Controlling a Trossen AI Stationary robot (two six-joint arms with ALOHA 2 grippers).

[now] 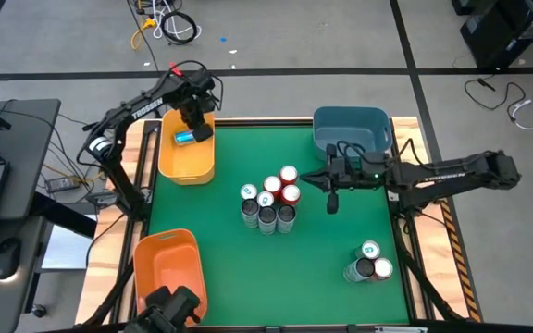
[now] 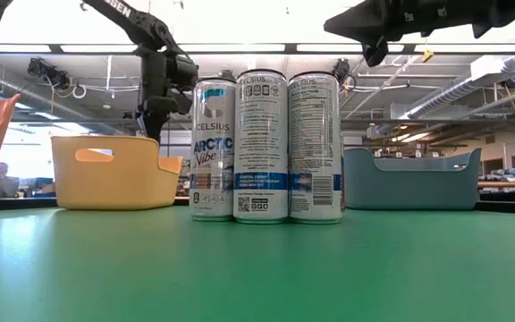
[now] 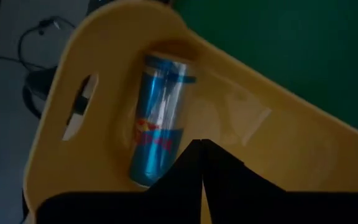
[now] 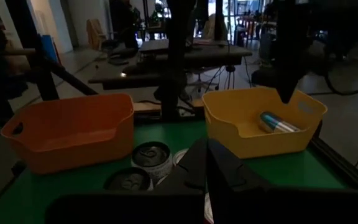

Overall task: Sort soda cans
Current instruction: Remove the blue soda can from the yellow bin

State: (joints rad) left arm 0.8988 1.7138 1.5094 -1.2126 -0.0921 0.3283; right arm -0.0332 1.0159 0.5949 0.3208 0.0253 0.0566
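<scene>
A blue-and-silver soda can (image 3: 157, 118) lies on its side on the floor of the yellow bin (image 1: 188, 153) at the table's far left; it also shows in the right wrist view as the can (image 4: 278, 123). My left gripper (image 3: 202, 149) hangs shut above that bin, pointing down, clear of the can. Several red, dark and teal-topped cans (image 1: 268, 199) stand upright in a cluster at the table's middle. My right gripper (image 1: 332, 199) is shut and held level just right of the cluster, above the table. Three more cans (image 1: 369, 264) stand at the near right.
A blue bin (image 1: 352, 134) stands at the far right, behind my right arm. An orange bin (image 1: 167, 268) sits at the near left corner. Bare green table (image 1: 211, 208) lies between the bins and the can cluster.
</scene>
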